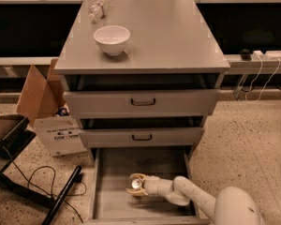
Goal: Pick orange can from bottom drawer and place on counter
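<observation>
Grey all over, the three-drawer cabinet stands on a speckled floor (246, 139), and its bottom drawer (113, 170) is pulled out towards the camera, a plain tray-like box with a scuffed base. The orange can (135, 185) sits inside this drawer, about midway across and nearer the front edge than the back, its silver top facing up to the camera. The gripper (135, 184) is down in the drawer with it. One pale finger lies along the far side of the can and the other along the near side, both pressed close against it, so the gripper is narrowed onto the can and holds it. Whether the can rests on the drawer base or is just clear of it cannot be told. The white arm (192, 197) reaches in from the lower right, crossing the front right part of the drawer.

Above, the middle drawer (178, 136) and the top drawer (187, 102) each carry a dark handle and stand slightly out from the frame. On the counter (173, 32) a white bowl (112, 39) stands upright near the left front, and a clear plastic bottle (97, 7) lies on its side at the back left corner, close behind the bowl.

Left of the cabinet, an open cardboard box (35, 95) leans beside a white carton (61, 135), with black cables (35, 182) trailing across the floor.
</observation>
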Robot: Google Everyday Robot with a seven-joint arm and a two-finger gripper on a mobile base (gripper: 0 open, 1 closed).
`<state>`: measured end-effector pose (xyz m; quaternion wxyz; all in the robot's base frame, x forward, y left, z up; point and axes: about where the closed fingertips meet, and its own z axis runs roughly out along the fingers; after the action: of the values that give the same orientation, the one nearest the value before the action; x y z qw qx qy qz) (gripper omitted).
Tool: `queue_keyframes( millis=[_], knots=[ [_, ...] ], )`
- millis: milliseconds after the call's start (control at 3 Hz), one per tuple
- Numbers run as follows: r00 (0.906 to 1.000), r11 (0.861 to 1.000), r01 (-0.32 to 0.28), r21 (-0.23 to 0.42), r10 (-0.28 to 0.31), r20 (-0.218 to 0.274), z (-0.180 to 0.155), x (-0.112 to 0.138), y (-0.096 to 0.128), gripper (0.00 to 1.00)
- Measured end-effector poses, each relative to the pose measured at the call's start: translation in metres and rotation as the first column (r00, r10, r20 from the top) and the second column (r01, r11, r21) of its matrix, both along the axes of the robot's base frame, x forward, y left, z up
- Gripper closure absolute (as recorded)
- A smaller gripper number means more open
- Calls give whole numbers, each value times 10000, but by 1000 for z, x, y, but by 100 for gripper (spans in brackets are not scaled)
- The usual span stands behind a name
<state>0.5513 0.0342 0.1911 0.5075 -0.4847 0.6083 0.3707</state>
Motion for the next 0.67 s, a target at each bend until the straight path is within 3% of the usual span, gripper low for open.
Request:
queue_keyframes(
  millis=[333,667],
  knots=[
    [10000,10000,0,0,0,0,4,0,0,100],
    [10000,10000,15,-50,-15,-5,19,-7,-5,100]
  ],
)
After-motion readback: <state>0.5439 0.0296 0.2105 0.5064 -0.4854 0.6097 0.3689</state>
